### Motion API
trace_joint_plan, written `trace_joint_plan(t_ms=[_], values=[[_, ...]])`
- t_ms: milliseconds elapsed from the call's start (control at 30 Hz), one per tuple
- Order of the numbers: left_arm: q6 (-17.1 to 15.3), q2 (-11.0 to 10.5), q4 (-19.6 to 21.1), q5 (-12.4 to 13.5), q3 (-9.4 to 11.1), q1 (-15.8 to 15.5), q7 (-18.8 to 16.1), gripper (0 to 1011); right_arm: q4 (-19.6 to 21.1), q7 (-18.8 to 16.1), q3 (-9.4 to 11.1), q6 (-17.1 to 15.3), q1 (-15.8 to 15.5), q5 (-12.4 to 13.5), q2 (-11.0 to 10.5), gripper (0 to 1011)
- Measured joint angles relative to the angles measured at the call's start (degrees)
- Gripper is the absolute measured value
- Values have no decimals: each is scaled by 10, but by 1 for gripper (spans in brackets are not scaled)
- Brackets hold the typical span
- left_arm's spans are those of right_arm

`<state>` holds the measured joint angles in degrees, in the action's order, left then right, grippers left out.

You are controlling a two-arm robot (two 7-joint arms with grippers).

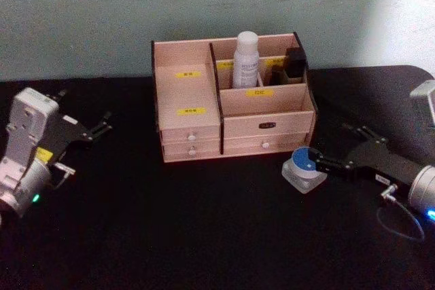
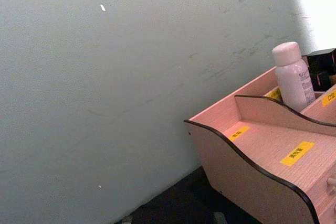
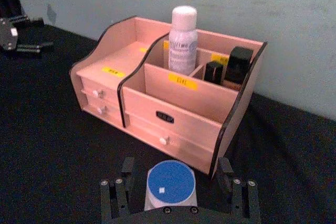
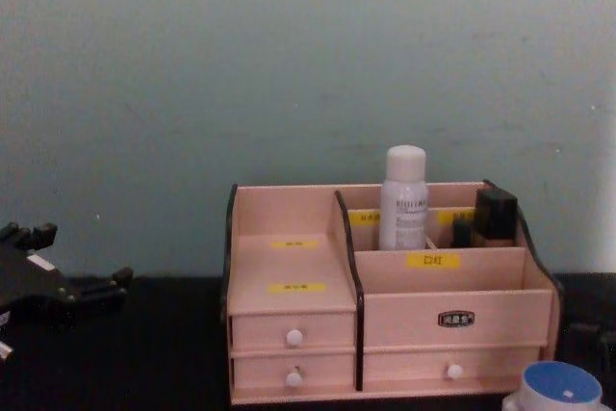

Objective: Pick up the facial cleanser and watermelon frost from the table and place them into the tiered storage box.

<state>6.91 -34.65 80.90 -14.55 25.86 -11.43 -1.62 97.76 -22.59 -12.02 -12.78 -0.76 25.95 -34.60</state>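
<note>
The tiered storage box (image 1: 187, 89) stands at the back middle of the black table, also seen as the box (image 3: 173, 108) and box (image 4: 289, 257). A white bottle, the facial cleanser (image 1: 246, 59), stands upright in a rear compartment of the box; the cleanser (image 4: 403, 199) rises above the rim. The watermelon frost (image 1: 301, 166), a small white jar with a blue lid, sits on the table off the box's front right corner. My right gripper (image 1: 309, 164) is open, and the jar (image 3: 171, 184) sits just ahead of and below its fingers untouched. My left gripper (image 1: 102, 125) hovers open at the far left.
Two dark bottles (image 1: 294, 64) occupy the box's rear right compartment beside the cleanser. A pale wall rises right behind the box. Black tabletop (image 1: 204, 229) stretches in front of the box and between the arms.
</note>
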Motion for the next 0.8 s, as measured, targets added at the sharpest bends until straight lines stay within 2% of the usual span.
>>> trace_joint_plan(t_ms=[533, 800], values=[[0, 0, 0, 0, 0, 0, 0, 1001, -18, 2, -33, -37, 18, -2, -8, 1000], [0, 0, 0, 0, 0, 0, 0, 1001, -29, 3, -43, -42, 28, -4, -7, 1002]])
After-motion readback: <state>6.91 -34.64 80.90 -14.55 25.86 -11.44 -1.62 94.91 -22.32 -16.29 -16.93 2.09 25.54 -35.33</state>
